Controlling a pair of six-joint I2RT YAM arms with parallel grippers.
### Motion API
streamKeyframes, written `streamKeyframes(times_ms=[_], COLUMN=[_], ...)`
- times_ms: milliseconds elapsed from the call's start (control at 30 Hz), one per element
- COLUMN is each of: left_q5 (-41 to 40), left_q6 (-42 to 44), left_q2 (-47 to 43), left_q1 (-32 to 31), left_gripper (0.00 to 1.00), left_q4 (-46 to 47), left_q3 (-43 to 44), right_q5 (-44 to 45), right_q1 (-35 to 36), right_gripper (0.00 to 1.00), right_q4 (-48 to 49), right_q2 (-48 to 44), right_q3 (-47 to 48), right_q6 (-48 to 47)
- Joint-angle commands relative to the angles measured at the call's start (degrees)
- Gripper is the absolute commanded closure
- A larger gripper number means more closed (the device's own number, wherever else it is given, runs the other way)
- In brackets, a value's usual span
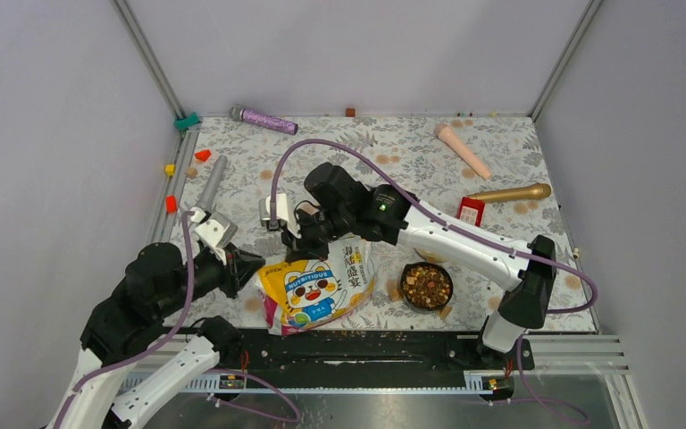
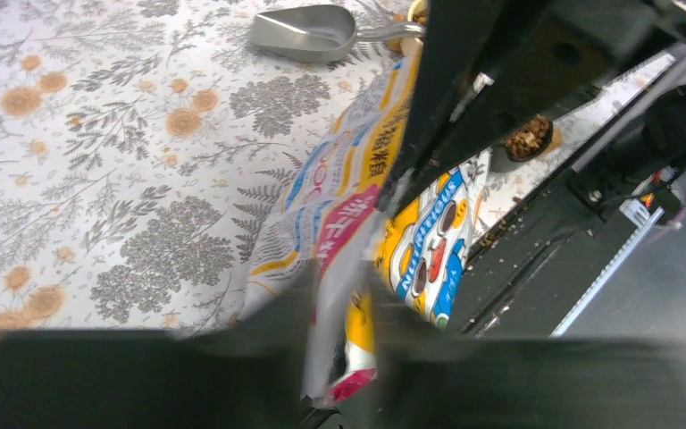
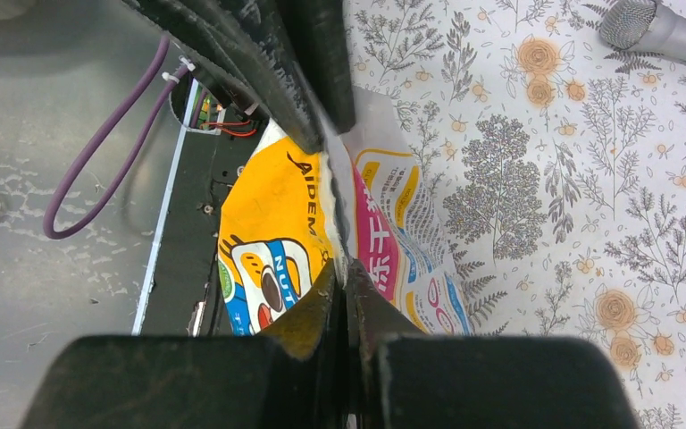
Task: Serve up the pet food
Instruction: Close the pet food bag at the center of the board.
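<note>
The yellow pet food bag (image 1: 314,288) stands at the near middle of the table. My right gripper (image 3: 344,273) is shut on its top edge (image 1: 308,239); the bag (image 3: 272,206) hangs below the fingers. My left gripper (image 2: 340,268) is at the bag's left end, jaws apart on either side of the bag's edge (image 2: 339,192) without pinching it. It shows in the top view as my left gripper (image 1: 248,266). Pet food (image 1: 426,286) fills a black bowl (image 1: 405,279) right of the bag, also seen as the pet food (image 2: 527,136).
A metal scoop (image 1: 277,214) (image 2: 308,31) lies behind the bag. Toy microphones in purple (image 1: 263,118), grey (image 1: 212,183) and gold (image 1: 509,192), a pink cone (image 1: 463,150) and a red box (image 1: 471,211) lie further back. A black rail (image 1: 411,344) edges the front.
</note>
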Motion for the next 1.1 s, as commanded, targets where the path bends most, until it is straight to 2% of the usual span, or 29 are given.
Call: streamKeyframes(times_ms=[0,133,167,200,233,333,833,933,967,1033,1067], left_q5=[-3.22,-3.92,-3.31,-2.71,-2.21,-1.01,2.16,2.41,2.33,2.3,2.28], left_q6=[-1.22,-0.85,-0.65,-0.49,-0.38,-0.23,0.7,0.63,0.67,0.75,0.82], left_q2=[-0.03,0.42,0.22,0.18,0.09,0.28,0.02,-0.41,-0.43,-0.45,-0.51], left_q1=[0.01,0.04,0.02,0.0,0.0,0.0,0.03,0.01,0.0,0.0,0.01], left_gripper=[1.0,1.0,1.0,1.0,1.0,1.0,1.0,1.0,1.0,1.0,1.0], left_q4=[0.47,0.27,0.35,0.32,0.47,1.08,3.51,3.68,3.72,3.66,3.64], left_q3=[-0.2,0.37,0.45,0.41,0.39,-0.22,-0.49,-0.33,-0.2,0.01,0.09], right_q5=[-0.65,-0.6,-0.73,-1.0,-1.92,-5.25,-9.3,-9.06,-8.85,-8.68,-8.51], right_q1=[0.82,0.86,0.77,0.8,0.85,0.84,1.3,1.9,2.08,2.24,2.32], right_gripper=[1.0,1.0,0.96,0.86,0.81,0.74,0.68,0.68,0.71,0.83,0.98], right_q4=[2.04,2.29,2.42,2.49,2.42,1.87,-3.31,-4.85,-5.22,-6.4,-6.79], right_q2=[-5.0,-4.99,-4.87,-4.74,-4.34,-2.77,5.59,6.75,7.26,8.24,8.58], right_q3=[1.69,1.71,1.73,1.83,2.07,3.38,11.24,11.93,12.28,13.17,13.46], right_q6=[2.02,2.5,2.71,2.76,2.62,2.77,3.02,2.77,2.97,2.76,2.66])
